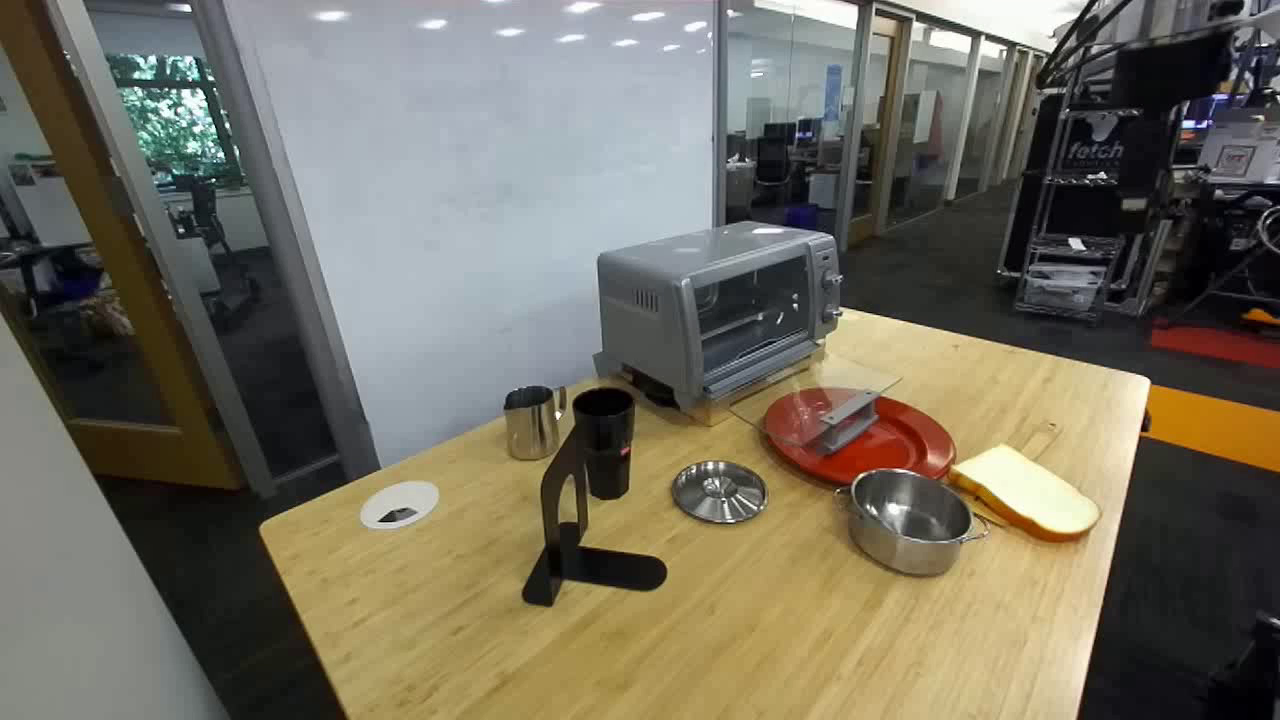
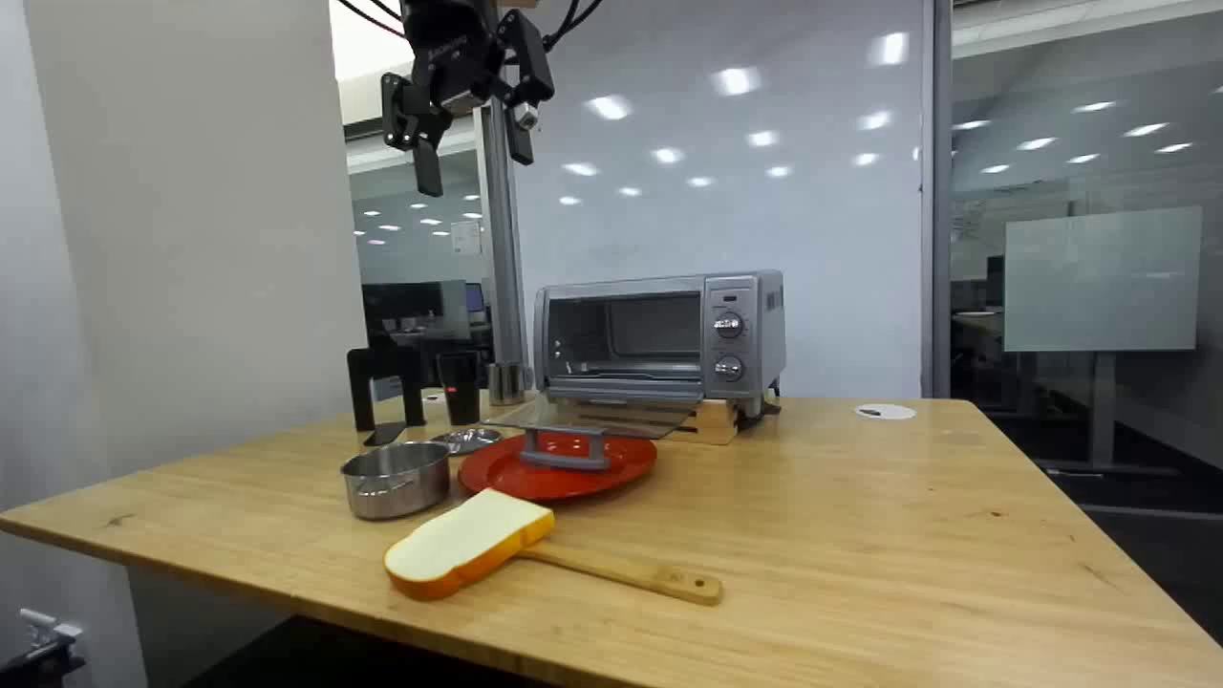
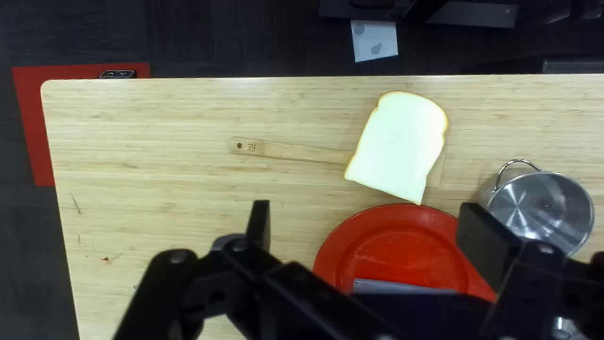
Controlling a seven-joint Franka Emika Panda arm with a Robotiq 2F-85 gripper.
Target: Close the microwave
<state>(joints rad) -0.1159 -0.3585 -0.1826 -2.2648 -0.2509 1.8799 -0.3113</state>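
Note:
The toaster oven [image 1: 680, 262], a silver-grey oven, stands at the back of the table and also shows in an exterior view [image 2: 764, 334]. Its glass door [image 2: 592, 416] hangs open, folded down over the red plate. The door's grey handle [image 1: 848, 422] lies low above the plate and shows in an exterior view [image 2: 566, 451]. In the wrist view, the handle [image 3: 401, 286] is partly hidden behind my gripper. My gripper [image 2: 475, 161] is open and empty, high above the table and apart from the door. Its fingers are spread wide in the wrist view [image 3: 365, 226].
The red plate [image 1: 915, 435] lies under the door. A steel pot [image 1: 910, 530], a bread slice [image 1: 1030, 495] on a wooden spatula [image 2: 640, 573], and a steel lid [image 1: 720, 490] lie nearby. A black bookend [image 1: 600, 568], black cup [image 1: 606, 440] and steel pitcher [image 1: 532, 425] stand to one side.

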